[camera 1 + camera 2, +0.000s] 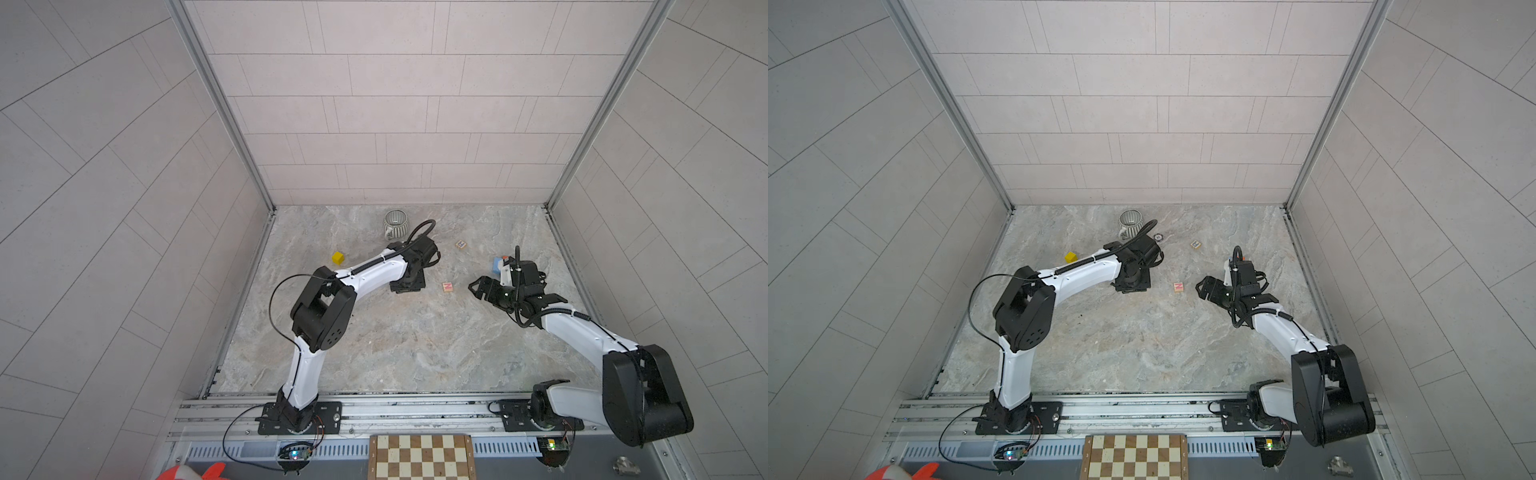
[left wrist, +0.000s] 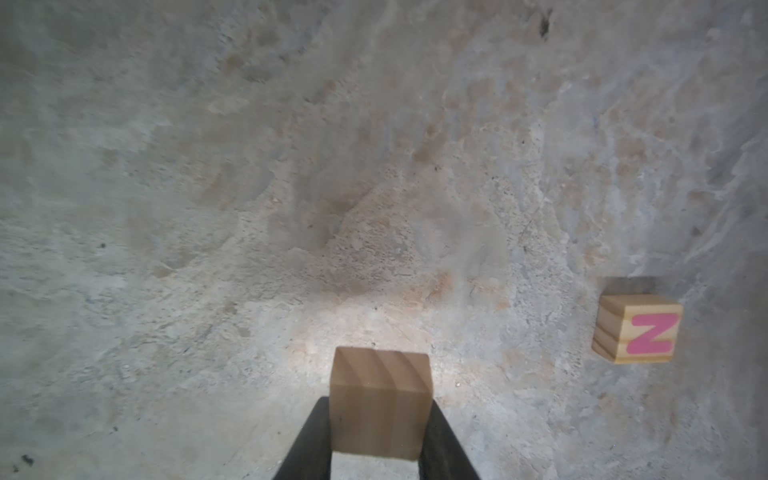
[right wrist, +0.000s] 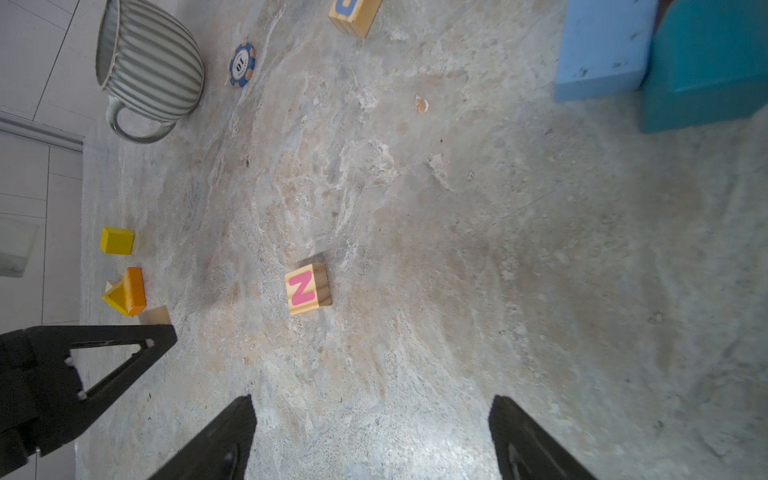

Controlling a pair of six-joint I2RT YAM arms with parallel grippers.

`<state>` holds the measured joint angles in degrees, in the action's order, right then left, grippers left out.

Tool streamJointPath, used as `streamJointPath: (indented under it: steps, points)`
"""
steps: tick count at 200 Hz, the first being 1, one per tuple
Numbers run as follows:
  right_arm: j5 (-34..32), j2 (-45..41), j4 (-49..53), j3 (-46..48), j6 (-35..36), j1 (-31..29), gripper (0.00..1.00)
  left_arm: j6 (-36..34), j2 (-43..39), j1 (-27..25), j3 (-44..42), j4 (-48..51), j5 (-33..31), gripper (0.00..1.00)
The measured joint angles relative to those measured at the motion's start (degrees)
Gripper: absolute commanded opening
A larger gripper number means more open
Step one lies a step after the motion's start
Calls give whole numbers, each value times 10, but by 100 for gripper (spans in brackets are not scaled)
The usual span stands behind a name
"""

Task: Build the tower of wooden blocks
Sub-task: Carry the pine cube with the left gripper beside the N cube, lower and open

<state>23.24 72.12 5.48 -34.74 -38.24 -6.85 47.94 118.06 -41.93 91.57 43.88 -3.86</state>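
tower: none standing; pieces lie scattered on the table.
left gripper: clamped on plain wood cube; n cube nearby on the table.
right gripper: fingers wide apart, nothing between, pointed toward n cube.
other blocks: yellow cube, blue-letter cube, light blue block touching teal block.
cup: grey ribbed cup upright at back, only its own inner wall shows; poker chip beside it.

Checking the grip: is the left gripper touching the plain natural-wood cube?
Touching. In the left wrist view the fingers of the left gripper press flush against both sides of the plain natural-wood cube.
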Motion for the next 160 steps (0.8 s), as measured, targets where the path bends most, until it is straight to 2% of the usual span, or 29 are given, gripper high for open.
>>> streamJointPath:
  steps: [44,104,160]
  points:
    - [1,0,0,0,-2,5,90,31,38,-20,14,-28,4,16]
    - [1,5,0,0,-5,8,90,60,95,-40,79,-49,19,16]
    - [4,7,-1,0,-7,9,90,76,120,-52,111,-55,28,16]
